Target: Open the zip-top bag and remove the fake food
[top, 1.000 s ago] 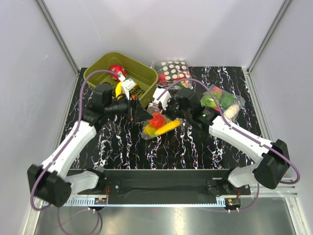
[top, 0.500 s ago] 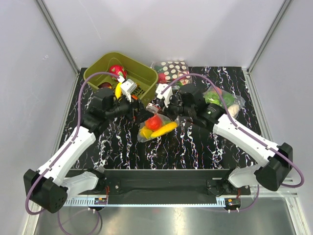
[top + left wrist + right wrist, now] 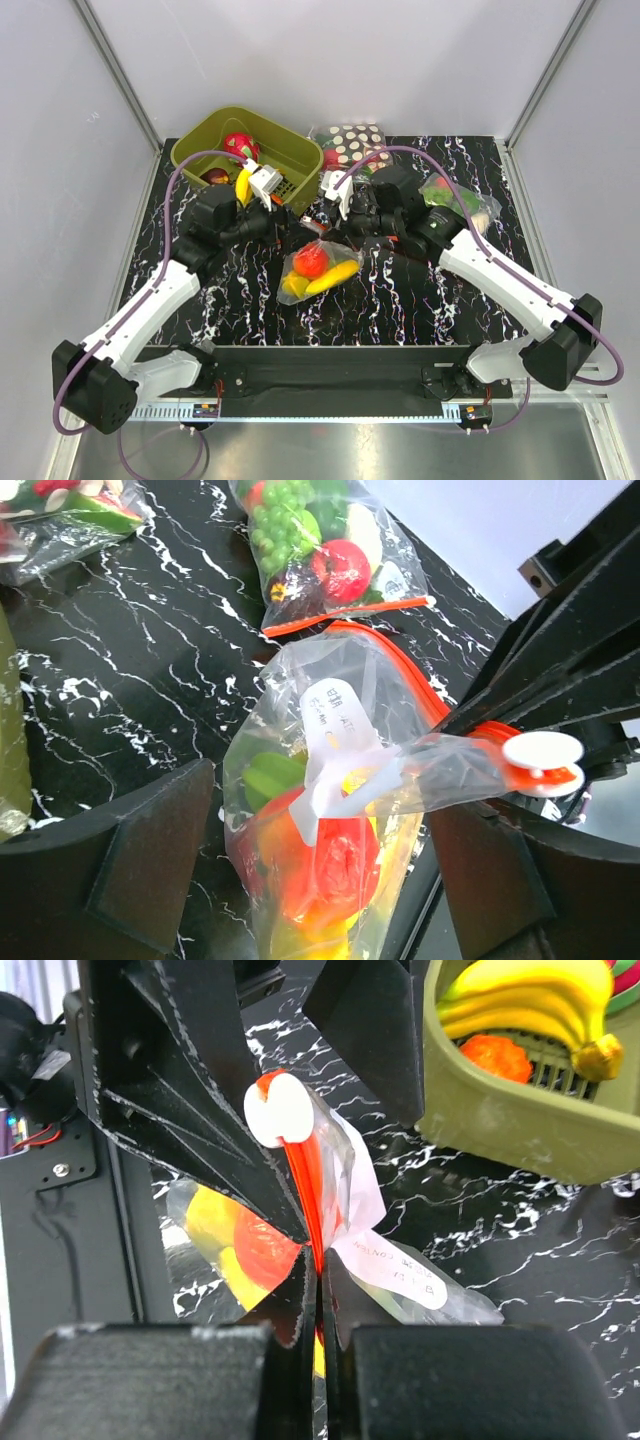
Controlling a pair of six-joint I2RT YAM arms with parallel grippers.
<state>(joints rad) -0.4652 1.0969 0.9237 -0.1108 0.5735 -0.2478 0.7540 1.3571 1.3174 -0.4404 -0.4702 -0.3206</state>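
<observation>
The zip-top bag (image 3: 315,270) hangs off the table at centre, held by its orange-red zip strip (image 3: 308,1180). My right gripper (image 3: 332,222) is shut on that strip just below the white slider (image 3: 283,1110); its jaws (image 3: 320,1280) are pressed together on it. My left gripper (image 3: 283,226) is open, its fingers (image 3: 150,860) standing wide on either side of the bag (image 3: 330,810) without gripping it. The fake food sits inside: a red fruit (image 3: 311,260), a yellow banana (image 3: 336,277), a green piece (image 3: 272,777).
An olive bin (image 3: 200,150) at the back left holds bananas (image 3: 530,995) and other toys. A polka-dot bag (image 3: 352,142) lies at the back centre. A bag of green and red vegetables (image 3: 455,200) lies at the right, behind the right arm.
The bag has come up off the table and shifted toward the near left, now hanging from the zip strip. The right gripper has moved slightly toward the near side; the left has barely moved.
</observation>
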